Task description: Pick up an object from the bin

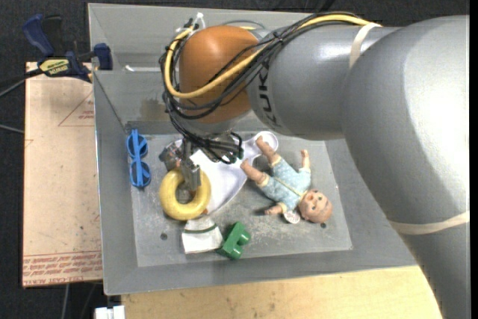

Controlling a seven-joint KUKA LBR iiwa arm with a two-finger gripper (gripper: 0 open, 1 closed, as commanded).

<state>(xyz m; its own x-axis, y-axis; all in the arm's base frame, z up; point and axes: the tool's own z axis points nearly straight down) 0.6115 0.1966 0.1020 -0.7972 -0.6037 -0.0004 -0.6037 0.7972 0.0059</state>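
My gripper (184,166) hangs below the orange wrist cover at the bin's left middle, open. One finger (193,178) reaches down into the hole of a yellow ring (178,202); the other finger (173,155) stands just outside the ring's far rim. The ring lies flat on the bin floor, partly on a white dish (225,177). Blue toy glasses (137,158) lie left of the gripper.
A doll in a pale blue suit (287,187) lies to the right of the dish. A green block (235,240) and a white and green piece (199,240) lie near the front wall. The arm covers the bin's back right.
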